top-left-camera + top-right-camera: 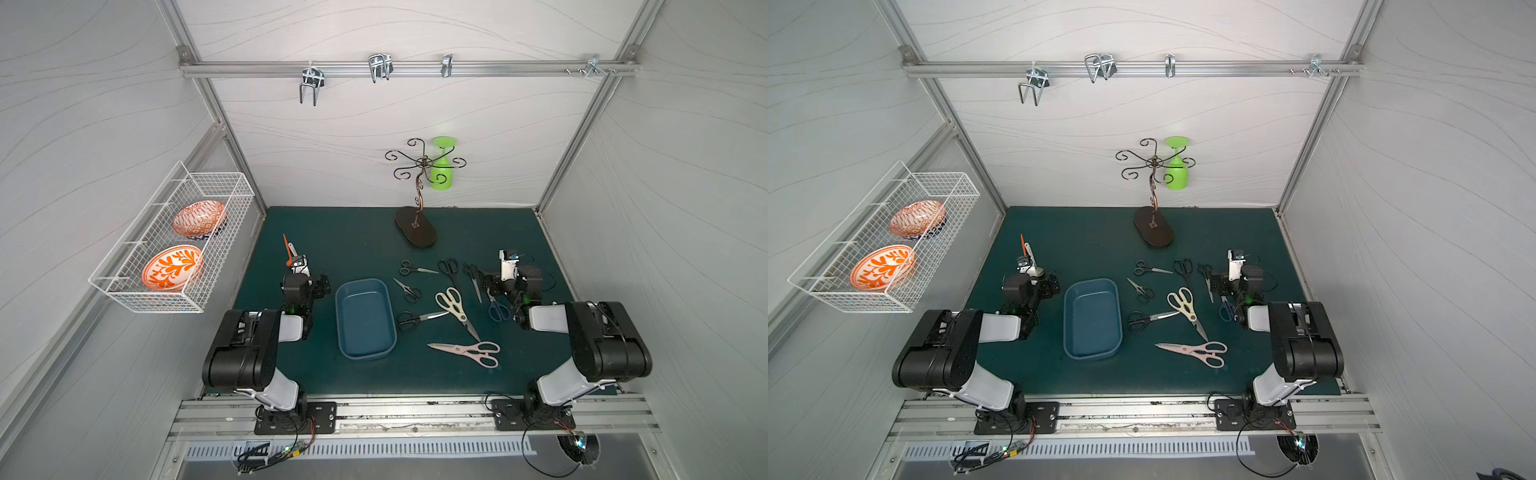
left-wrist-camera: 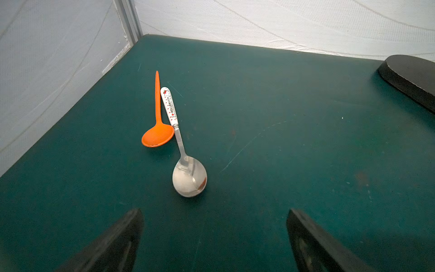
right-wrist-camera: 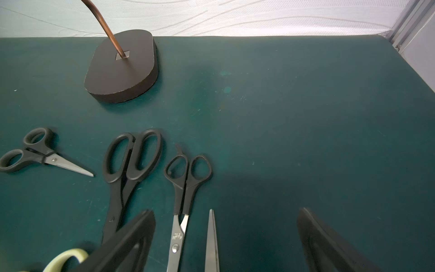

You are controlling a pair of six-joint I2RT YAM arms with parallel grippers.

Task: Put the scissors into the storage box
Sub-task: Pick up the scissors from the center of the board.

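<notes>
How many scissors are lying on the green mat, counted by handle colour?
Black-handled scissors: 5
Blue-handled scissors: 1
Cream-handled shears: 1
Pink-handled shears: 1
Total: 8

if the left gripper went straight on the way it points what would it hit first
Probably the metal spoon, its bowl lying just ahead, roughly centred between the open jaws; their height above it is unclear.
</notes>
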